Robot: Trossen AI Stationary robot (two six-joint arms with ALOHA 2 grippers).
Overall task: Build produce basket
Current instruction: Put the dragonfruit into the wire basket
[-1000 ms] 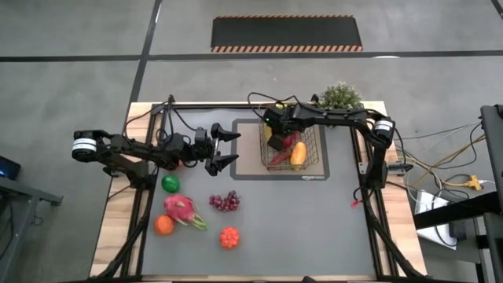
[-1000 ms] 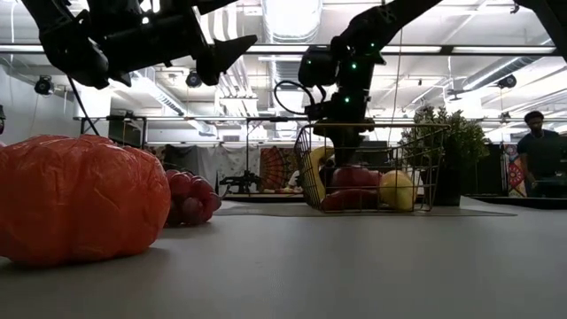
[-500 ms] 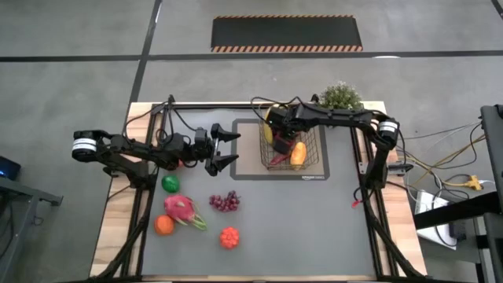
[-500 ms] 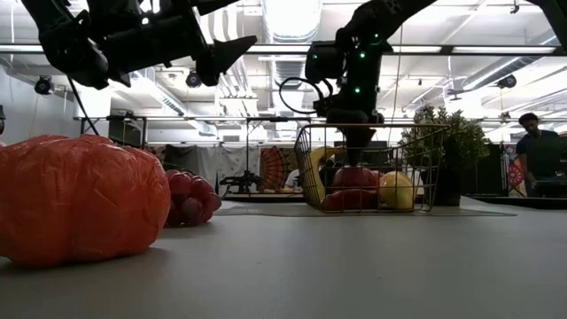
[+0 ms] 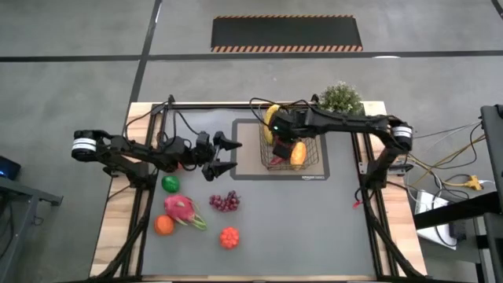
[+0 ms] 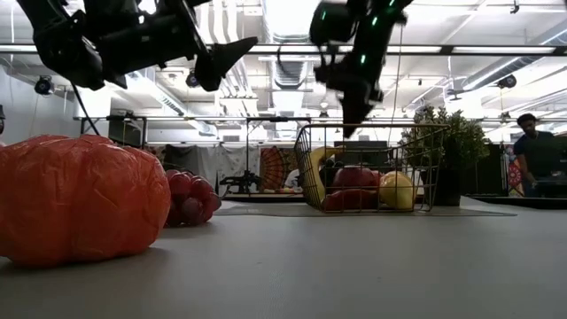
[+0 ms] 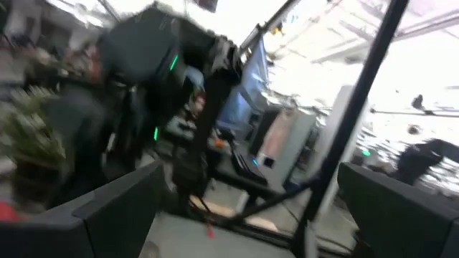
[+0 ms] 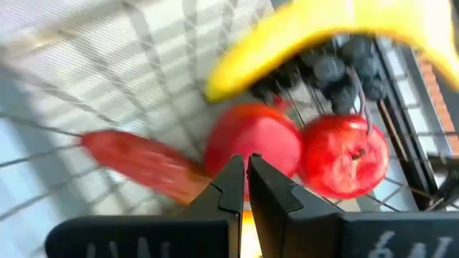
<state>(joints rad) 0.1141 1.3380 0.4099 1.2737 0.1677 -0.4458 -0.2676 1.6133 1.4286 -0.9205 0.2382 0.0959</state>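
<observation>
Right claw (image 5: 277, 147) hangs shut and empty over the basket (image 5: 308, 163); left claw (image 5: 228, 155) gapes wide near the grapes (image 5: 224, 202), likely soft, best pinched across the bunch. Low view: basket sits just right of centre on the bench. Right wrist view: banana (image 8: 337, 32), two apples (image 8: 344, 163), dark grapes (image 8: 341, 68) inside.

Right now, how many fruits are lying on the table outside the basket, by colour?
Green: 1, the green fruit
Pink: 1, the dragon fruit
Orange: 2, the round orange and the orange-red fruit
Dark red: 1, the grapes
Total: 5 (a red bit under the left arm not counted)
</observation>
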